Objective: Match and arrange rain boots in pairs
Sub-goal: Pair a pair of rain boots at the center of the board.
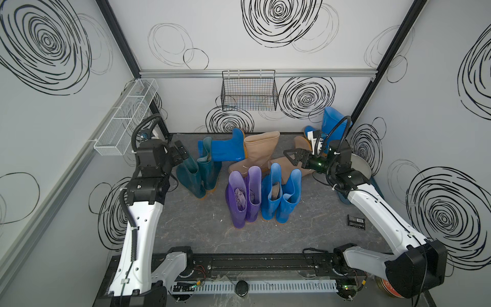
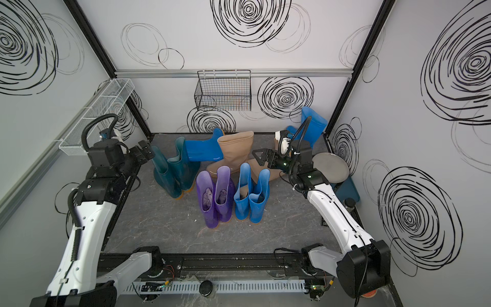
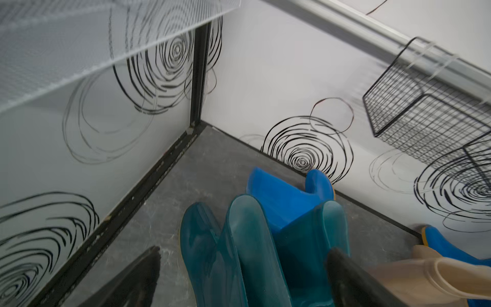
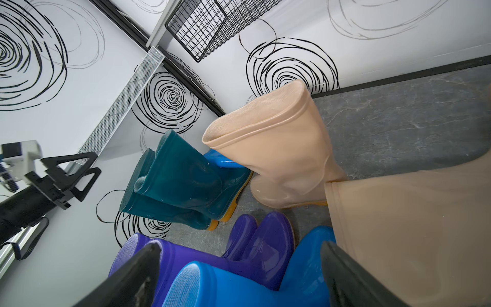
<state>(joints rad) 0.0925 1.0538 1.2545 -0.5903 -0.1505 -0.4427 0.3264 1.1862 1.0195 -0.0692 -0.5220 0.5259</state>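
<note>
Teal boots [image 3: 252, 252] stand between left fingers [image 3: 135, 279], apparently untouched.

glossy rubber boots [image 1: 291, 202], matt stone-look tabletop [image 1: 199, 234], blk wire basket [image 1: 249, 90], wht mesh rack [image 1: 125, 119]

Grey worktop [image 2: 159, 228], dark teal boots [image 2: 172, 172] upright together just beside left hand [image 2: 144, 151] with jaws apart, purple boots [image 2: 215, 196] and blue boots [image 2: 251, 198] paired in front, single blue boot [image 2: 204, 148] lying behind, tan boot [image 2: 233, 151] upright near wide-spread right hand [image 2: 259, 157]
</note>
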